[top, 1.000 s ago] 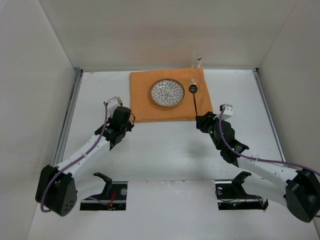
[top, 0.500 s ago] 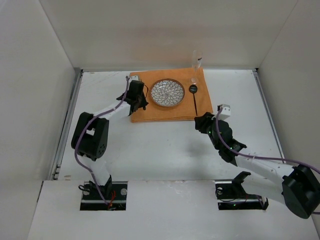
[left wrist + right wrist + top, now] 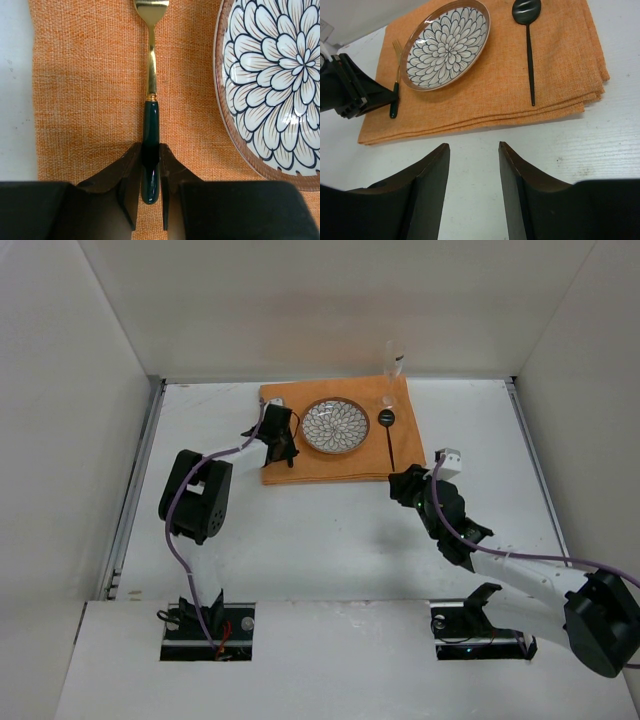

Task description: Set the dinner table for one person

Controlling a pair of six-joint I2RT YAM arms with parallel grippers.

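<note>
An orange mat (image 3: 300,468) lies at the back of the white dinner table (image 3: 330,540). On it stand a flower-patterned plate (image 3: 335,426), a black spoon (image 3: 389,440) to its right and a clear glass (image 3: 393,365) at the far right corner. My left gripper (image 3: 280,440) is over the mat's left part. In the left wrist view it (image 3: 150,147) is shut on the dark green handle of a gold fork (image 3: 151,75), which lies flat on the mat (image 3: 85,90) left of the plate (image 3: 270,85). My right gripper (image 3: 474,147) is open and empty above bare table in front of the mat.
White panels wall the table at the left, back and right. The right wrist view shows the fork (image 3: 396,65), plate (image 3: 446,44) and spoon (image 3: 530,55) on the mat (image 3: 560,75), with the mat's folded front edge just ahead of my right fingers.
My left arm has swung from the near left of the table up to the mat's left part, bringing the fork beside the plate. The right arm has barely moved.
</note>
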